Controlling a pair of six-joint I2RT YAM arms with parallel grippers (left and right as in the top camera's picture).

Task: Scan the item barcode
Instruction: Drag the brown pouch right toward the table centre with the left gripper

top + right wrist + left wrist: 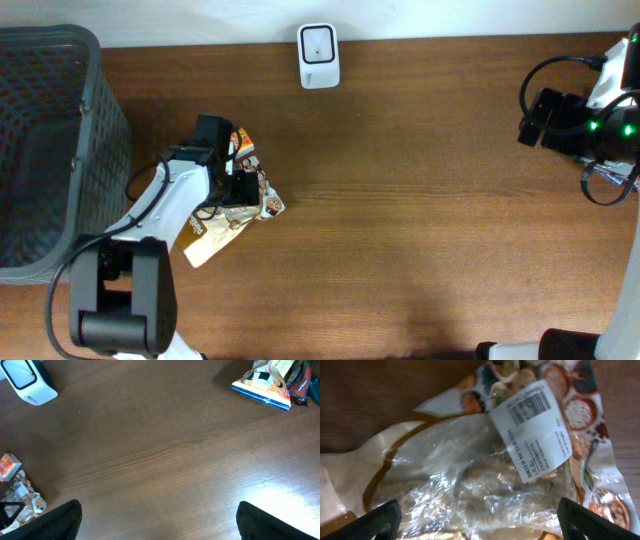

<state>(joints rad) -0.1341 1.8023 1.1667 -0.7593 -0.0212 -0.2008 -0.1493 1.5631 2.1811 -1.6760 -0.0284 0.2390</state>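
While the left arm hangs over it, the bag of dried food (232, 212) lies flat on the wooden table (420, 220), out toward nine o'clock from the table's middle. The left gripper (236, 182) sits right above the bag with its jaws spread wide. In the left wrist view the two dark fingertips (370, 522) stand far apart at the bottom corners with the bag's clear window between them, and nothing looks pinched. I cannot tell whether the fingers touch the plastic.

The bag's printed end, covered in pictures of grains, points toward one o'clock in the wrist view. A white label (536, 427) is stuck there at a slant, face up. Its barcode (531, 404) is at the label's upper end and is plain to read.

The white scanner (319, 55) stands at twelve o'clock by the table's far edge, well apart from the bag. A dark mesh basket (45, 150) fills the nine o'clock side, just beside the left arm.

Over at two to three o'clock the right arm (600, 110) stays back by the table's edge. The right gripper (157, 512) is wide open too and holds nothing, with bare wood under it. Its camera also picks up a second packet (262, 385) with a blue edge at one o'clock.
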